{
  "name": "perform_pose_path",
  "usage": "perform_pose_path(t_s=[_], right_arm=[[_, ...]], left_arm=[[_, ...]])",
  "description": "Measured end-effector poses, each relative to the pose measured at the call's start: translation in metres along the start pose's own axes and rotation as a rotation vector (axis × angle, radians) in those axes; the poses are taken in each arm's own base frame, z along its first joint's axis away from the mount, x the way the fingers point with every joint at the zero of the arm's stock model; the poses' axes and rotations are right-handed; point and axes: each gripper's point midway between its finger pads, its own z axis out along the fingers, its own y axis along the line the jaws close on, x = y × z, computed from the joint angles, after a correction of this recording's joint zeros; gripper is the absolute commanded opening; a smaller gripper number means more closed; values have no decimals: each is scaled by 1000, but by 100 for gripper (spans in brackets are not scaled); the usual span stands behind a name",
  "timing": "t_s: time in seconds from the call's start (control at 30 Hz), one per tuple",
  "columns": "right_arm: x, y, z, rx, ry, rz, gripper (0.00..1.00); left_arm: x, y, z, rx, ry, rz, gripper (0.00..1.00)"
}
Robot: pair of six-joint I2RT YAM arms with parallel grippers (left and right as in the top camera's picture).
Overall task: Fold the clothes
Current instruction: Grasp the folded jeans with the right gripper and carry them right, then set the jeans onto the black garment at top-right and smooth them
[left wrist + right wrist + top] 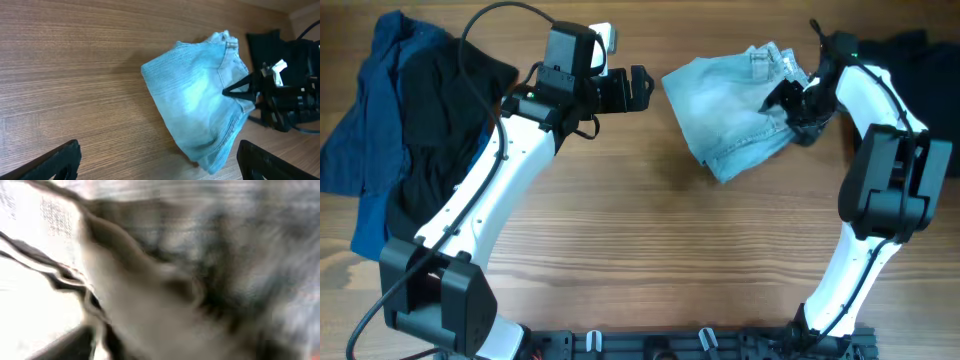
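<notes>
Overhead, the right hand (792,100) sits at the denim shorts (725,120) — its closure unreadable; a shallow pinch could slip mid-fold.

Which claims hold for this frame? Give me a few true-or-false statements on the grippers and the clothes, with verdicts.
1. The left gripper holds the denim shorts. False: its jaws stand open over the bare table, apart from the shorts.
2. The right gripper is closing on the shorts at their right edge. True.
3. A black garment lies over a blue one at the table's left end. True.
4. The shorts lie on top of the black garment. False: they rest on the bare wood, well apart from it.
</notes>
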Motion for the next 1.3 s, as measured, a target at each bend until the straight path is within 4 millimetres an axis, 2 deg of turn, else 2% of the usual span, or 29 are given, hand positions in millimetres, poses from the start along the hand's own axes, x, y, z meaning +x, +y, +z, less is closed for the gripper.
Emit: perform_pose_path(t_s=[0.07,0.3,0.47,0.6,0.7,0.9,1.0,1.1,1.3], right_arm=[[-5,3,4,-20,-18,-41,4],[-7,10,5,-46,-20,-137,4],[-13,14,-7,-43,-23,-237,4],[-30,23,-36,-59,-73,-318,4],[-43,30,-69,-82,-144,-350,4],[-73,39,-175,-142,-393,-401,4],[-78,33,-212,-148,-478,-395,4],[-85,27,-231,-154,-530,-369,4],[-109,13,-250,-199,-611,-233,4]], left_arm=[[-1,1,0,-7,-3,0,100],[-2,5,0,-27,-12,1,100],[-2,5,0,-30,-13,0,100],[-2,5,0,-30,-13,0,100],[-2,5,0,-30,-13,1,100],[-2,5,0,-30,-13,0,100],[-2,5,0,-30,-13,1,100],[-2,5,0,-30,-13,1,100],[-1,6,0,-32,-10,-1,100]])
